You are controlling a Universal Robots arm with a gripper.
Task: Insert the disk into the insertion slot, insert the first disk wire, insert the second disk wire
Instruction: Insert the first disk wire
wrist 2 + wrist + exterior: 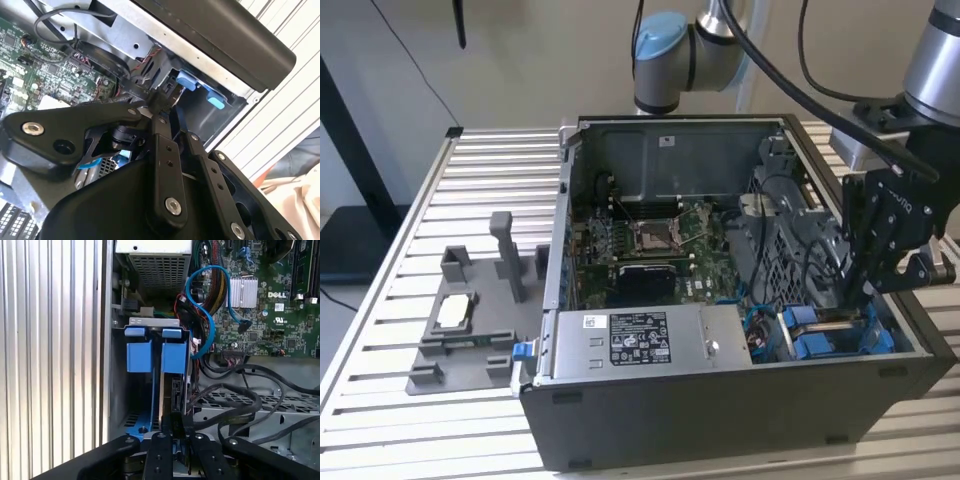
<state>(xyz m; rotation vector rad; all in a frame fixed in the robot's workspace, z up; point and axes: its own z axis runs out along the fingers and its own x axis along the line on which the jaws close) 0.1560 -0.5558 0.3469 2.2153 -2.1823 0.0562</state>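
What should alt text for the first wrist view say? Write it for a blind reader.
The end effector is at the end of the disk, which stands on edge in the insertion slot next to two blue tabs. Black cables and a blue cable run beside it toward the motherboard.

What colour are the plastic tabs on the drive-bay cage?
Blue; the tabs show best in the first wrist view.

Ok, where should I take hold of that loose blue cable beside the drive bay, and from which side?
Probably just behind its black plug, the stiff free end lying over the motherboard. Come in from the open side of the case: the blue cable arches clear of the other wires there, while its far end runs in among them.
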